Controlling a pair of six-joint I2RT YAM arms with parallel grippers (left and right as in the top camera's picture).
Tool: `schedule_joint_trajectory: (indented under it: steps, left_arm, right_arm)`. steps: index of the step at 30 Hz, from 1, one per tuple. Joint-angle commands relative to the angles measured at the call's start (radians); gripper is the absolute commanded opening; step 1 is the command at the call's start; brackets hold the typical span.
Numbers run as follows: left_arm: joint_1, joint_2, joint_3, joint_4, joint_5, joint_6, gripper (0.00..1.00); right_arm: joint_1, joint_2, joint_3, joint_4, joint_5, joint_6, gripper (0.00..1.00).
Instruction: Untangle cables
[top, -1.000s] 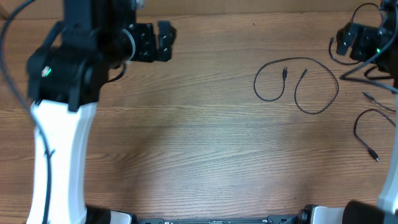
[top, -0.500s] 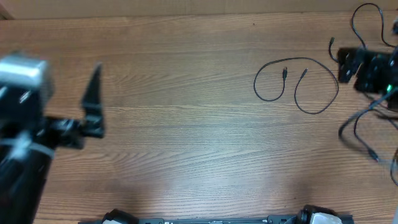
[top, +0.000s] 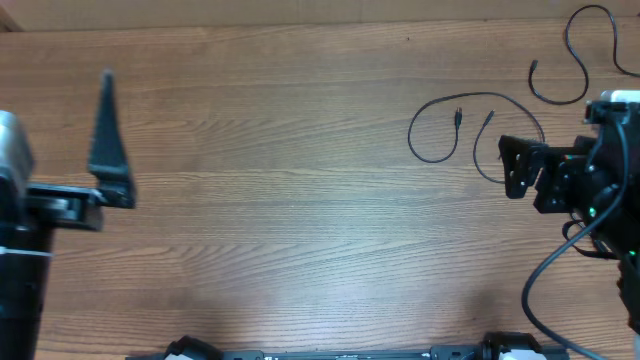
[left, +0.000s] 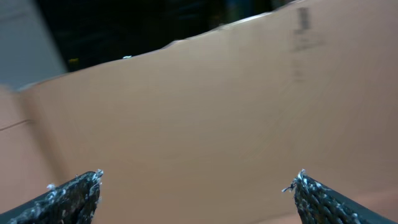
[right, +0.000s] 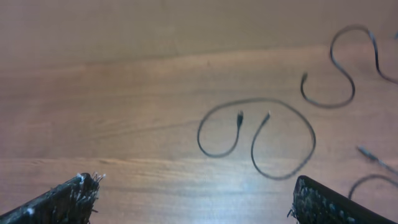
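Here the looped cable (top: 487, 94) lies just ahead of the right gripper (top: 509, 167), fingers wide, toward the counter's right edge.

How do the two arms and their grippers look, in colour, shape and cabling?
The left gripper and right gripper have black, tapering fingers whose rough tips carry whitish flecks. The left arm shows a pale grey cylinder over black links. The right arm is black, with a small green light and thick black cords trailing from it.
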Motion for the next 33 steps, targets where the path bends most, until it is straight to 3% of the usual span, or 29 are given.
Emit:
schedule_joint_trajectory:
  steps: [1, 7, 13, 17, 26, 33]
  left_arm:
    - [-0.009, -0.021, -0.049, 0.006, 0.198, -0.008, 1.0]
    - [-0.009, -0.121, -0.313, 0.133, 0.166, -0.004, 1.0]
    - [-0.008, -0.229, -0.676, 0.371, 0.012, -0.003, 1.0]
    - [-0.009, -0.257, -0.866, 0.509, 0.02, -0.008, 1.0]
    - [-0.008, -0.265, -1.143, 0.71, 0.097, -0.099, 1.0]
    - [-0.006, -0.266, -1.25, 0.759, 0.097, -0.146, 0.99]
  right_arm:
    - [0.006, 0.004, -0.047, -0.002, 0.031, 0.013, 1.0]
    - [0.006, 0.008, -0.148, -0.006, 0.031, -0.044, 1.0]
    - [0.028, 0.045, -0.219, 0.011, 0.002, -0.072, 1.0]
    - [0.076, 0.102, -0.247, 0.051, 0.005, -0.114, 1.0]
    - [0.145, 0.336, -0.283, 0.179, 0.085, -0.141, 1.0]
    - [0.145, 0.465, -0.283, 0.341, 0.052, -0.102, 1.0]
